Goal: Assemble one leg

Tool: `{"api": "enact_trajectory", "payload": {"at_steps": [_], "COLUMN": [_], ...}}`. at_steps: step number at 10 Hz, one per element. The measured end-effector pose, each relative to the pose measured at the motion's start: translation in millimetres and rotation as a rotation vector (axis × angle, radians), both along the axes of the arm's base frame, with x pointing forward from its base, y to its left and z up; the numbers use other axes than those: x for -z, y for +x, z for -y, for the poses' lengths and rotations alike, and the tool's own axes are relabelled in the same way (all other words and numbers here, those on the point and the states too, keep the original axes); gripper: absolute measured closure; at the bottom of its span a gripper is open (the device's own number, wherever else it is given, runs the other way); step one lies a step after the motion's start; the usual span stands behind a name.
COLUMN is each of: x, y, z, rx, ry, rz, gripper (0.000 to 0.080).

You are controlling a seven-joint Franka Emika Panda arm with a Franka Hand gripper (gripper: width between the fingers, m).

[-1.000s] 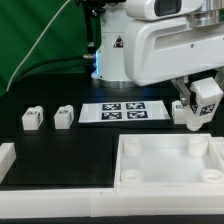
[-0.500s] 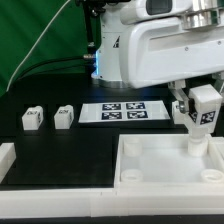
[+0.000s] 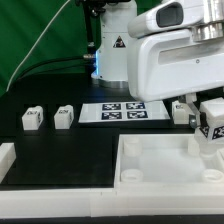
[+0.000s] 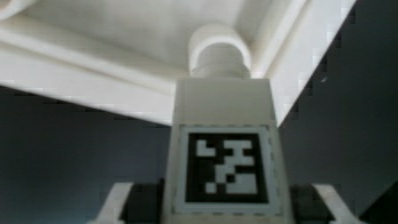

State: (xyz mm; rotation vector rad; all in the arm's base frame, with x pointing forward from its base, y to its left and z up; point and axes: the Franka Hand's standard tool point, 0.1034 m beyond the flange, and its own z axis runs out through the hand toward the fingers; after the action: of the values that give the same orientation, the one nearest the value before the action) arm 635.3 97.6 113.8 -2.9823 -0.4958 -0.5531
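- Gripping the leg (image 3: 211,123) near its tagged end, the gripper (image 3: 204,116) hangs over the tray's (image 3: 160,182) far corner on the exterior view's right. Its jaws are closed on either side of the part, as the wrist view shows.
- The leg stands roughly upright, its free end aimed down at the round corner socket (image 4: 219,48). Whether the tip already touches the socket cannot be told.
- A spare leg (image 3: 32,118) and its twin (image 3: 64,116) sit on the table (image 3: 60,145), well apart from the tray, left of the marker board (image 3: 122,111).
- The step in hand looks like seating the leg in that socket.
- Doing it well likely means keeping the leg plumb and centred on the socket's ring, lowering slowly, and turning or pressing only once the tip is inside.
- An off-centre push could catch the rim and shove the tray — so the grip is best held until the leg feels seated.
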Motion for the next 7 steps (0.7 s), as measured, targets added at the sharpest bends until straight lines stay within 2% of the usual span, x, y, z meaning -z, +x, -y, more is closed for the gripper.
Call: {"api": "enact_trajectory", "payload": {"at_steps": [1, 2, 4, 7], "x": [4.1, 2.2, 3.2, 16.9], "y": [-5.7, -3.5, -2.0, -11.5], "z": [-1.2, -1.4, 2.6, -1.7], "rx": [-0.005, -0.005, 0.001, -0.004], "ry": [-0.002, -0.001, -0.002, -0.003], "rz": [-0.031, -0.027, 0.032, 0.016], "gripper": [0.0506, 0.0506, 0.0506, 0.0506]}}
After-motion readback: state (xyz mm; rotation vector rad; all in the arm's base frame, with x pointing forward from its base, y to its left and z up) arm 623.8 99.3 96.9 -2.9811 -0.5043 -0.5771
